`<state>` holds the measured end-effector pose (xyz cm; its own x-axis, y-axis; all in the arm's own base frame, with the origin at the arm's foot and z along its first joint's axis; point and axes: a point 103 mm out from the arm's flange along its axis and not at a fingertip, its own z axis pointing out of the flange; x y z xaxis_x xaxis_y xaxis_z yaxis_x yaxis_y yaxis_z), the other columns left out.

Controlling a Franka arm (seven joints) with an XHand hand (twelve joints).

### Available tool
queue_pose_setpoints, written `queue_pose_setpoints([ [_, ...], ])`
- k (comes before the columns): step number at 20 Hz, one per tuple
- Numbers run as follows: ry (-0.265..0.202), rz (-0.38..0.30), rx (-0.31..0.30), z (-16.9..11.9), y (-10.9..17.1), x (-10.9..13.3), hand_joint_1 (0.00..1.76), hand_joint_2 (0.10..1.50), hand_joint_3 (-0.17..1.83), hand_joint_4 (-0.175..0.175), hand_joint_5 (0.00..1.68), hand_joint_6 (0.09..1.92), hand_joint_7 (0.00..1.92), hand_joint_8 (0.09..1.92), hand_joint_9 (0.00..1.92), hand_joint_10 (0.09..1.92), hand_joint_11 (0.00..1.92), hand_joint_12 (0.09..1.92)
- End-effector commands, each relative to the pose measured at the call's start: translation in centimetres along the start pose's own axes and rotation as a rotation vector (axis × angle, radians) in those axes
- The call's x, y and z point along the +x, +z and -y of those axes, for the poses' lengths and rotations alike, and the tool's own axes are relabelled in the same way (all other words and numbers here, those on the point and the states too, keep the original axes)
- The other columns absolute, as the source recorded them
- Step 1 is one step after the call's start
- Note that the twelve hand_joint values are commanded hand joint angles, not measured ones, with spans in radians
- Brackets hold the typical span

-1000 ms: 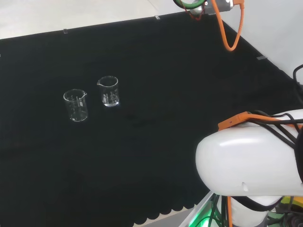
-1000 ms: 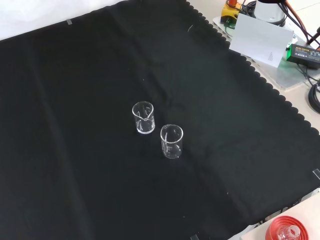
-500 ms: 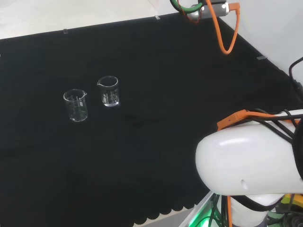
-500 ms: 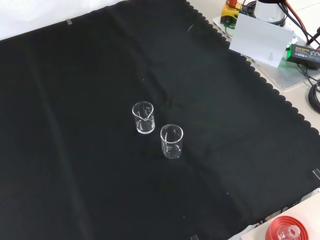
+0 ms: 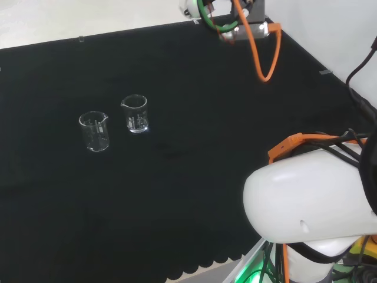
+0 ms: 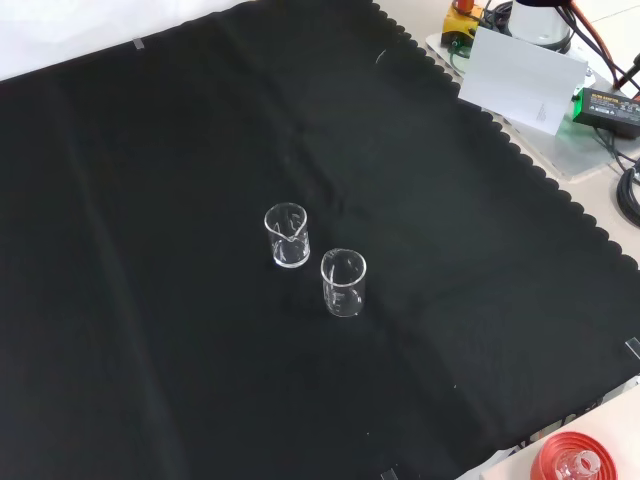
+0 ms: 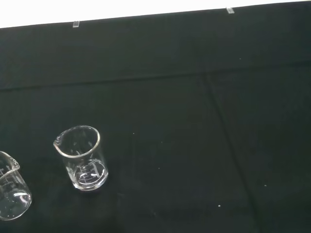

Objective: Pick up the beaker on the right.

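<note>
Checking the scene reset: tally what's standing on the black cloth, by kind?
Clear glass beakers: 2, the beaker on the right and the other beaker in the head view, both upright and empty.
Total: 2

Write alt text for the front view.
Two clear, empty beakers stand upright close together, apart, mid-way on a black cloth: one upper left, the other lower right. Electronics and a white card sit beyond the cloth's scalloped edge, top right.
</note>
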<state>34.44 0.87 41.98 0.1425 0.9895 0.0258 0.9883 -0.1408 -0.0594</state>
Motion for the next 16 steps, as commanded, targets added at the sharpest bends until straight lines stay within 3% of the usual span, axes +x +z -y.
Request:
queue_pose_setpoints([
  [1,0.01,-0.023,0.026,-1.1,2.9,2.2,0.42,1.1,0.29,-0.057,0.15,0.09,0.01,0.5,0.08,0.67,0.0,0.95],
  [11,-0.058,-0.081,0.035,-7.2,6.1,2.3,0.48,0.99,0.43,-0.06,0.15,0.09,0.01,0.54,0.09,0.69,0.0,0.96],
  [16,-0.063,-0.118,0.058,-9.9,8.0,1.4,0.51,0.97,0.44,-0.061,0.15,0.09,0.01,0.55,0.09,0.69,0.0,0.96],
])
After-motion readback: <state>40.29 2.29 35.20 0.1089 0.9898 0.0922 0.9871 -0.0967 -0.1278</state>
